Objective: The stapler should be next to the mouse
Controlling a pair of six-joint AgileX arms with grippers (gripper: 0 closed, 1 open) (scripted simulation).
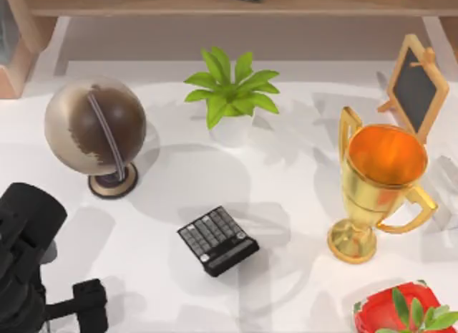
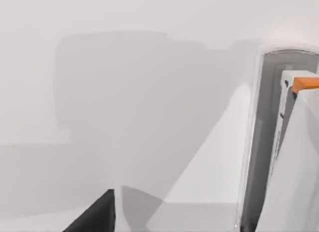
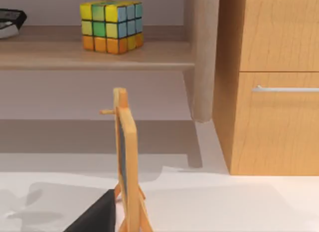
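The stapler shows in part at the right edge of the left wrist view; the mouse is out of view. My left arm sits at the table's near left corner, with its black gripper low over the white table. In the left wrist view one dark fingertip shows over bare, shadowed tabletop. In the right wrist view one dark fingertip of my right gripper shows close beside the small wooden chalkboard, which stands edge-on. Nothing is visibly held by either gripper.
A globe stands at the left, a potted plant at the back centre and a black calculator mid-table. A gold trophy, the chalkboard and a red pot are at the right. A Rubik's cube sits on the shelf.
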